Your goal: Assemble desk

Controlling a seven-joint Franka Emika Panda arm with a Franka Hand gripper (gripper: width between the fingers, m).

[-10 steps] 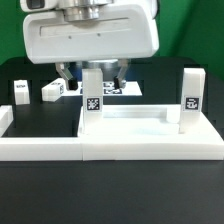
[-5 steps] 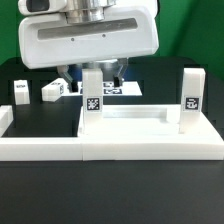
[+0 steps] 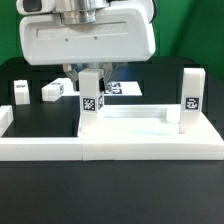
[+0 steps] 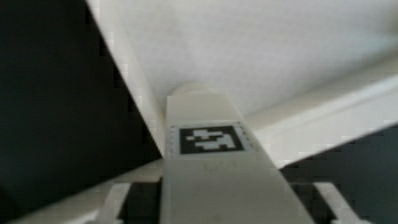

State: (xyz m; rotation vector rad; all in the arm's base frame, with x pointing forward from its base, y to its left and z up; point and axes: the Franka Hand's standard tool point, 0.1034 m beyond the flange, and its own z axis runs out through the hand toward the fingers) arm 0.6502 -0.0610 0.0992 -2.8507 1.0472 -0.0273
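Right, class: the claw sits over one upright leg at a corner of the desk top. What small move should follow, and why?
Probably turn the leg a little further, then open the claw. It straddles the leg's top, which sits centred in the wrist view, and it already grips the leg.

The Panda arm's white wrist housing (image 3: 90, 35) hangs upright, its gripper (image 3: 87, 74) pointing straight down. Its two fingers (image 4: 135, 204) closely flank a leg (image 3: 91, 95) and grip it.
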